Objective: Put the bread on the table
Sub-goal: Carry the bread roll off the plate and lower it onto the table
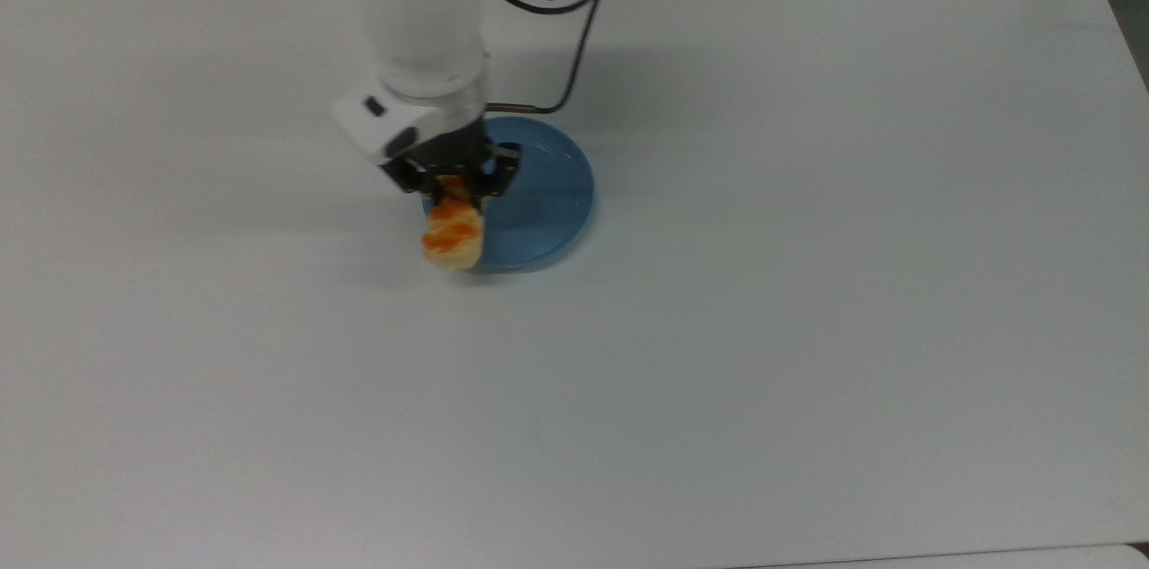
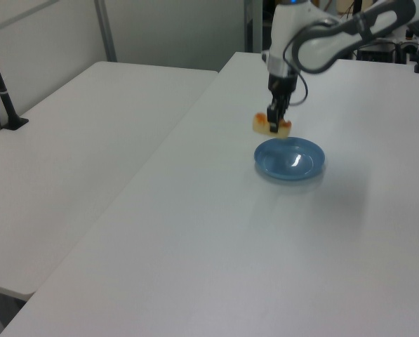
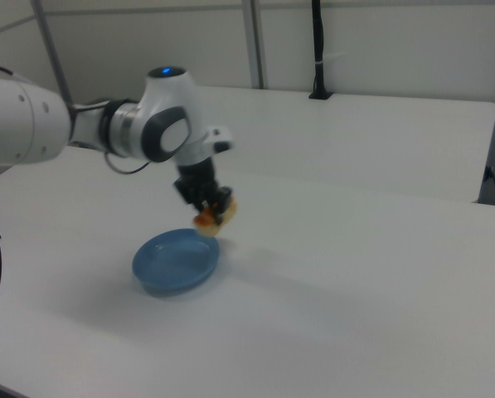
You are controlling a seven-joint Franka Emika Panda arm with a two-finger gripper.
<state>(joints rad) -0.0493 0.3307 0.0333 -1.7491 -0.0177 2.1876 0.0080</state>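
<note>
**Bread in the air, bare table waiting**

With the bread (image 1: 454, 233) pinched near its middle between the closed fingers of the gripper (image 1: 457, 183), the carry is the step in hand. In the left view the bun (image 2: 271, 125) hangs well above the blue plate (image 2: 290, 159), clear of its rim; in the top view it overlaps the plate's left edge (image 1: 548, 192). The right view shows it (image 3: 215, 214) above the plate's far right rim (image 3: 176, 262). The plate itself holds nothing.

Because the grasp sits near the middle, both ends of the bun stick out unsupported, and in the right view it looks tilted. A soft bun held this way may droop or swing, so my judgement is that the sideways travel should be slow and smooth, with no sudden stop.

The white table (image 1: 808, 327) offers plain open surface on every side of the plate. The nearest free ground lies to the top view's left of the plate, the side over which the bun already hangs. The bun should go far enough that its whole length clears the plate's rim, otherwise one end could land on the lip and tip.

Lowering should go on until the underside is touching or just above the tabletop before the fingers part; a drop from height could make it roll. The gripper should then rise straight up, so the fingers do not drag the bun.
</note>
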